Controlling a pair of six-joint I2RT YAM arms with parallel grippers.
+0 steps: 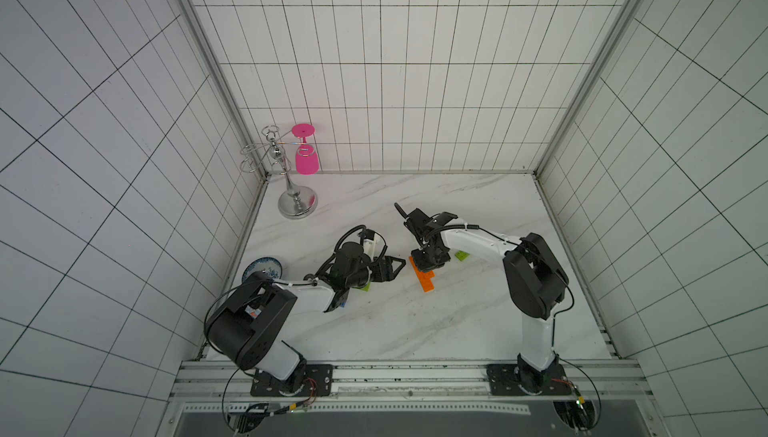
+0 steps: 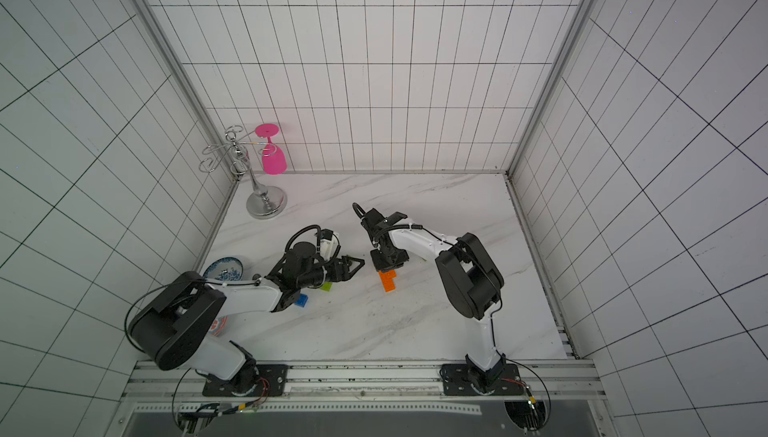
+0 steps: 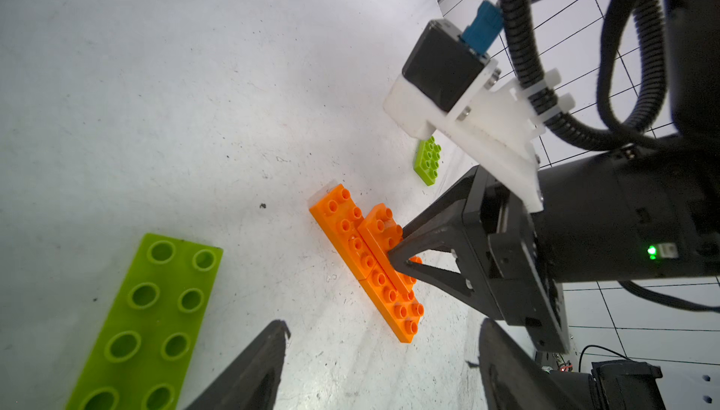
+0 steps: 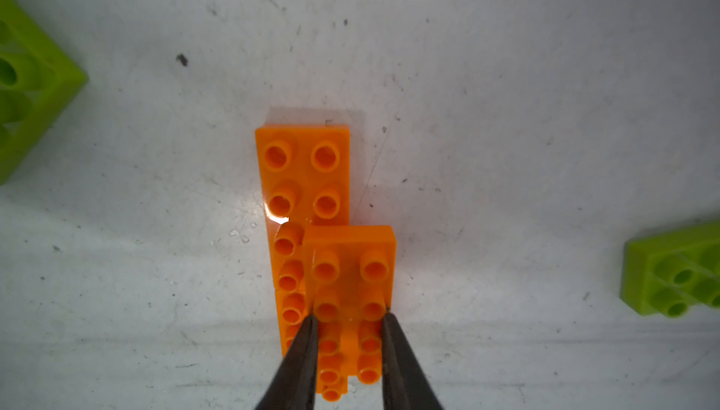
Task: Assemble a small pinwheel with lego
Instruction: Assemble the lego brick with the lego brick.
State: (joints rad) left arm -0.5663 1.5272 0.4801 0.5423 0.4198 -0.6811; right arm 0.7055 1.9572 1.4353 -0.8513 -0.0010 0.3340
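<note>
White marble table (image 1: 415, 322), tiled walls (image 1: 374, 82). R gripper (image 4: 348, 316) clamps top orange brick (image 4: 350, 256); L gripper (image 3: 385, 324) wide, empty.

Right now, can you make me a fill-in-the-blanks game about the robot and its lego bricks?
1. The right end effector is shut on the top brick, which is ____.
2. The left end effector is ____ and holds nothing.
3. The glass hanging on the metal rack is ____.
4. The small square brick beside the left arm is ____.
Missing words: orange, open, pink, blue.
</note>
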